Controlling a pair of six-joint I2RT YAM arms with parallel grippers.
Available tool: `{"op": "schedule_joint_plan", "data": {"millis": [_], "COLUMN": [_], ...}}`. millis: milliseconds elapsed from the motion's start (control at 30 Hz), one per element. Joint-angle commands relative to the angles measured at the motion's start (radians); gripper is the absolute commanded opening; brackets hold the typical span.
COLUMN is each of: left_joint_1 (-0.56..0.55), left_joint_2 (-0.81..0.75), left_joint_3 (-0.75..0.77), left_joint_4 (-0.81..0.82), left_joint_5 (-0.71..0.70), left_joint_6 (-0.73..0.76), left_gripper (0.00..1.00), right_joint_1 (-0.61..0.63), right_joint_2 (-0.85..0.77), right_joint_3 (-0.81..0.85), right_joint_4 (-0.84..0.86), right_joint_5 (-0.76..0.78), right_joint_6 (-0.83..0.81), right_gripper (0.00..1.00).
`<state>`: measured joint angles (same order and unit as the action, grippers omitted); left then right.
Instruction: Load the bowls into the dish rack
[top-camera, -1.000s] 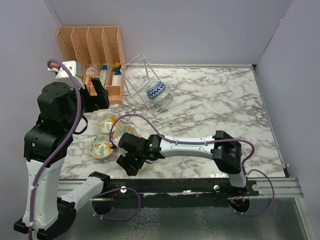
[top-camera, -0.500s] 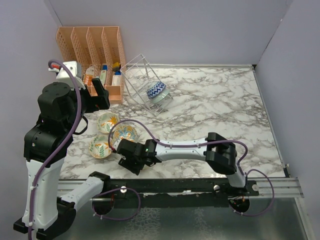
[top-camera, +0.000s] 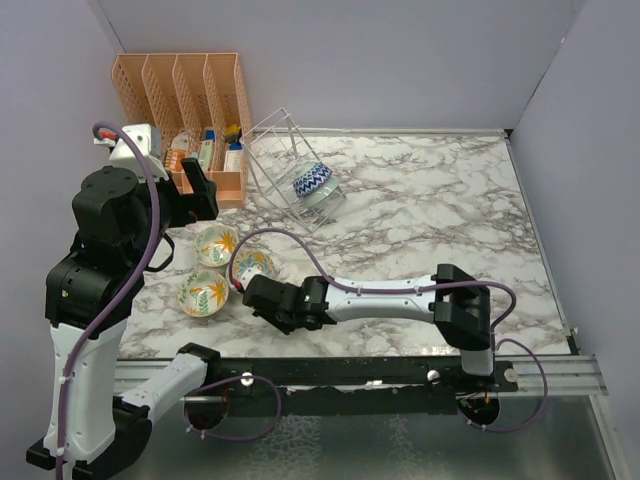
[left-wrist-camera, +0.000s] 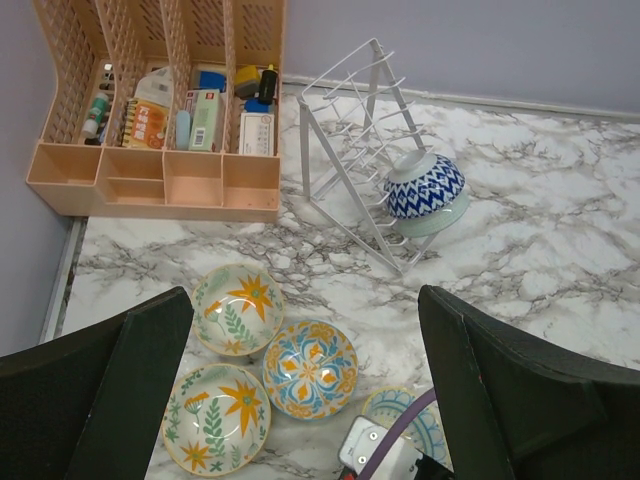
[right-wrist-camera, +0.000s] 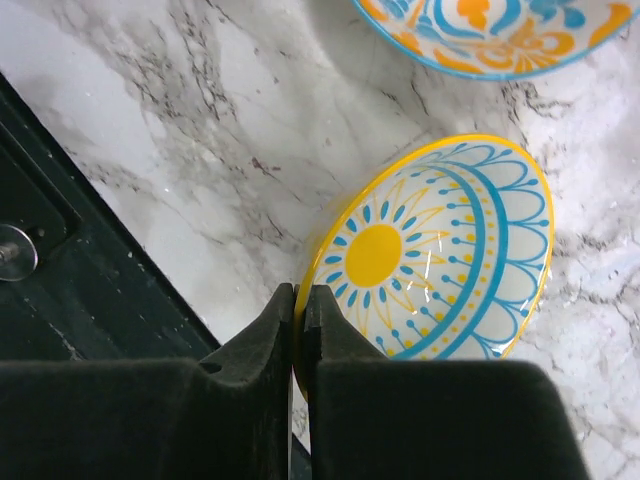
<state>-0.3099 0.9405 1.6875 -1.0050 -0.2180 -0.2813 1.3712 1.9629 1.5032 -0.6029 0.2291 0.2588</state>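
Observation:
My right gripper (right-wrist-camera: 300, 295) is shut on the yellow rim of a sun-patterned bowl (right-wrist-camera: 440, 255), which is tipped up off the marble near the front edge. Its neighbour is a blue-and-orange bowl (right-wrist-camera: 490, 25). Left of it sit two cream bowls with orange stars (top-camera: 216, 243) (top-camera: 203, 293). The wire dish rack (top-camera: 285, 160) holds a blue zigzag bowl (top-camera: 313, 180) leaning on a light teal one (left-wrist-camera: 440, 215). My left gripper (left-wrist-camera: 305, 300) hangs open high above the bowls, holding nothing.
An orange slotted organizer (top-camera: 185, 90) with small bottles and boxes stands at the back left, just left of the rack. The black front rail (right-wrist-camera: 60, 250) runs close beside the gripped bowl. Walls close the table on the left, back and right.
The right gripper slid in over the sun bowl's rim and its jaws closed on it. The left arm has barely moved.

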Motion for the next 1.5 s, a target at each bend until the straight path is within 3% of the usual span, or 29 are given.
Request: {"op": "schedule_joint_plan", "data": {"millis": [0,233,400,567,767,933,1233,1367,1467], "left_joint_1": [-0.006,-0.008,-0.01,-0.014,-0.016,-0.017,-0.017,-0.016,-0.015], "left_joint_2": [-0.01,-0.005,0.002,0.013,0.015,0.03,0.049,0.054,0.056], "left_joint_3": [0.01,0.038,0.059,0.089,0.085,0.113,0.126,0.12,0.11], "left_joint_4": [0.0,-0.001,0.003,-0.006,-0.007,-0.02,-0.035,-0.034,-0.032], "left_joint_5": [-0.021,-0.01,0.004,0.015,0.024,0.021,0.028,0.03,0.032], "left_joint_6": [-0.002,-0.007,-0.01,-0.007,-0.01,-0.003,-0.003,0.0,0.002], "left_gripper": [0.99,0.99,0.99,0.99,0.99,0.99,0.98,0.98,0.99], "right_joint_1": [0.004,-0.052,-0.19,-0.4,-0.6,-0.679,-0.693,-0.693,-0.692], "right_joint_2": [-0.077,-0.205,-0.319,-0.437,-0.415,-0.289,-0.154,-0.069,-0.034], "right_joint_3": [-0.003,0.091,0.057,-0.086,-0.245,-0.247,-0.242,-0.25,-0.241], "right_joint_4": [-0.065,-0.071,0.068,0.379,0.964,1.397,1.587,1.716,1.722], "right_joint_5": [0.037,-0.041,-0.192,-0.402,-0.548,-0.489,-0.158,-0.082,-0.043], "right_joint_6": [0.084,0.195,0.298,0.456,0.767,0.978,1.116,1.175,1.179], "right_gripper": [0.01,0.01,0.01,0.01,0.01,0.01,0.01,0.01,0.01]}}
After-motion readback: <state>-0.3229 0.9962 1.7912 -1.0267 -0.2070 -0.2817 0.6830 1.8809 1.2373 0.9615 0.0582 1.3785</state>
